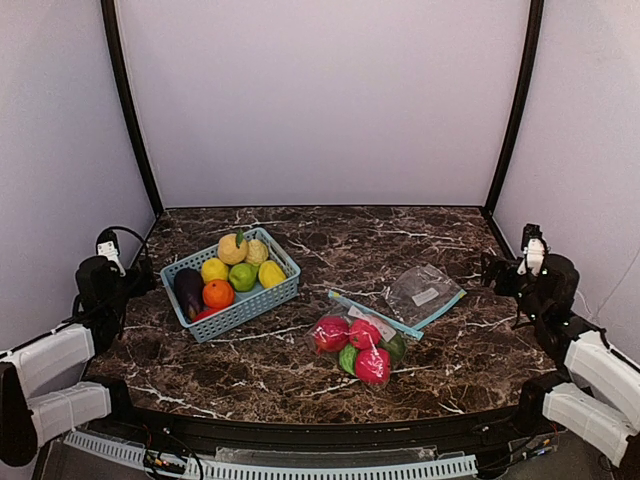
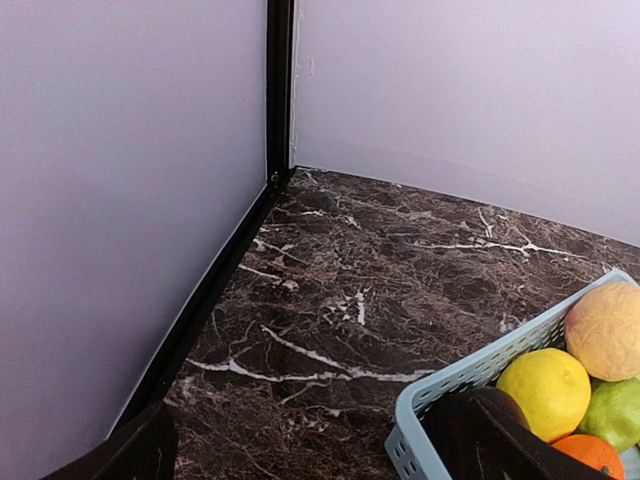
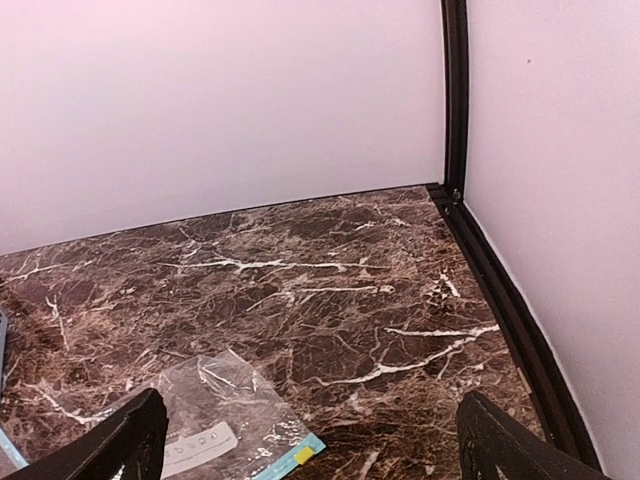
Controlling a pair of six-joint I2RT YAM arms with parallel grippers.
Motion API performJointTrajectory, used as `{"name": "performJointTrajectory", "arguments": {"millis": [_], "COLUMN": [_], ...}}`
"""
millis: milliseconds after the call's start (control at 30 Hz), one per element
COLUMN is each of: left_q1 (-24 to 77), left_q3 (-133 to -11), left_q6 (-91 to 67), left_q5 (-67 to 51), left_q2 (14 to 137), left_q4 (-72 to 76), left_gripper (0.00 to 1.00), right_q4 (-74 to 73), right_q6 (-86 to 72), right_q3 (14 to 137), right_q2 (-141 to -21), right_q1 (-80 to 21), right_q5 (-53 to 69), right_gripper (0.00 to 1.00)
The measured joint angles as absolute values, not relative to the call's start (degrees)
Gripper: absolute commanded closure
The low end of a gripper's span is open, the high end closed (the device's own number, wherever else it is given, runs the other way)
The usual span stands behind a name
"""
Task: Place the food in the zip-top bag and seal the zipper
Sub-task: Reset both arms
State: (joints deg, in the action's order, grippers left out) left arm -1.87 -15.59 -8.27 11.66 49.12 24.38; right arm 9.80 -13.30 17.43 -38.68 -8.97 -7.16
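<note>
A clear zip-top bag lies at the front middle of the table, holding red round food and green pieces. Its light-blue zipper runs along the far edge; I cannot tell whether it is sealed. My left gripper is open and empty at the left edge, beside the basket; in the left wrist view its fingers stand wide apart. My right gripper is open and empty at the right edge, and shows likewise in the right wrist view.
A light-blue mesh basket at the left middle holds yellow, green and orange fruits and a dark eggplant; its rim shows in the left wrist view. A second, empty clear bag lies right of the filled one, also in the right wrist view.
</note>
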Motion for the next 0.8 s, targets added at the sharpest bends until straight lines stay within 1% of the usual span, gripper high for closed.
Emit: {"name": "performJointTrajectory", "arguments": {"millis": [167, 300, 533, 800], "left_q1": [-1.87, -1.87, -1.87, -1.87], "left_q3": [-10.44, -9.39, -9.39, -9.08], "left_q6": [-7.92, -8.10, -8.10, -6.87], "left_q5": [13.52, 15.18, 15.66, 15.44], "left_q2": [52.88, 55.88, 57.10, 55.72], "left_q4": [33.58, 38.20, 41.41, 41.58], "left_gripper": [0.01, 0.01, 0.01, 0.01], "right_q4": [22.81, 29.17, 34.24, 34.76], "right_q6": [-7.90, -4.10, -2.20, -2.00], "right_q3": [8.23, 3.51, 3.33, 3.33], "right_q2": [-36.34, -36.05, -36.10, -35.86], "right_q1": [-8.97, -8.97, -8.97, -8.97], "right_q5": [-10.15, -11.75, -12.47, -12.49], "right_gripper": [0.01, 0.01, 0.01, 0.01]}}
